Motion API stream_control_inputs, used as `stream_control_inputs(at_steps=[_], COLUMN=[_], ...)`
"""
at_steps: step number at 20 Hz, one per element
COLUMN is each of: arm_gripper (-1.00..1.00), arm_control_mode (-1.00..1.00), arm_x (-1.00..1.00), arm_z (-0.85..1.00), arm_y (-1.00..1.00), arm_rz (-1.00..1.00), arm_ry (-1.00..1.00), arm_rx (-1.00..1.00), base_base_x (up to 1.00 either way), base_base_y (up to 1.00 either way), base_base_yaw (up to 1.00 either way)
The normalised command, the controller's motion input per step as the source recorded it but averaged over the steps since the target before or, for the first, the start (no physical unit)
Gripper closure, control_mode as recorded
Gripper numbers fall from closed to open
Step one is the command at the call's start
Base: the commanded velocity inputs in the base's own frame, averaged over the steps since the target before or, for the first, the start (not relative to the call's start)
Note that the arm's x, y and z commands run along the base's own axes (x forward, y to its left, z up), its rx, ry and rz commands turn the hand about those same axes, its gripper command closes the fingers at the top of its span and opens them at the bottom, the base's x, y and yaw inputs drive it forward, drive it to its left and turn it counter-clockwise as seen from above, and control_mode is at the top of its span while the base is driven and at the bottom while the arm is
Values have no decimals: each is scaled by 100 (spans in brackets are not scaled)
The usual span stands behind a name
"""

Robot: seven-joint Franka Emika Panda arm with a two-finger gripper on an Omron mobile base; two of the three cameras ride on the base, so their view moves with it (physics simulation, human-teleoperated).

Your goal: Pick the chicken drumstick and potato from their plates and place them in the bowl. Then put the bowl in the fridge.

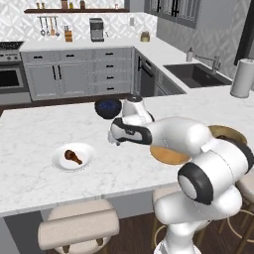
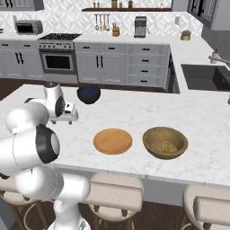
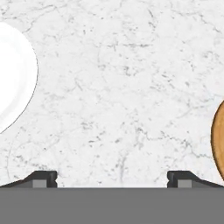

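1. Two plates sit on the marble counter (image 1: 30,144): one glossy white plate (image 1: 73,157) to the left, one flat wooden plate (image 2: 112,141) further right
2. One chicken drumstick (image 1: 73,157) lies in the middle of the white plate, well inside its rim
3. One potato (image 2: 168,146) rests on the floor of the tan wooden bowl (image 2: 165,142), which stands just beside the wooden plate, on its right, apart from it
4. One small dark blue bowl (image 1: 108,107) sits toward the counter's far edge, behind the arm
5. One gripper (image 3: 112,178) hangs over bare marble between the two plates; its fingers (image 3: 43,179) stand wide apart with nothing between them
6. In the hand view the white plate's rim curves in at one side and the wooden plate's edge at the other, with open marble between
7. Three padded stools (image 2: 114,193) line the near edge of the counter in the right base view
8. One sink (image 2: 207,77) is set in the far counter to the right
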Motion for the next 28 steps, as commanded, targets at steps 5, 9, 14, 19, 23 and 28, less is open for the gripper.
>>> stream_control_inputs(at_steps=[5, 9, 14, 19, 23, 28], arm_gripper=[-100, -100, -100, -100, -100, -100], arm_control_mode=[-100, -100, -100, -100, -100, -100], arm_x=[5, 1, 10, 12, 38, 35], arm_z=[0, -6, -29, -48, -17, -10], arm_y=[100, 100, 84, 52, 27, 29], arm_rz=[12, 2, 3, 1, 0, 0], arm_ry=[11, 5, 1, 0, 0, 12], arm_rx=[0, -11, -9, 0, 0, 4], base_base_x=[0, 0, 0, 0, 0, 0], base_base_y=[0, 0, 0, 0, 0, 0], base_base_yaw=[0, 0, 0, 0, 0, 0])
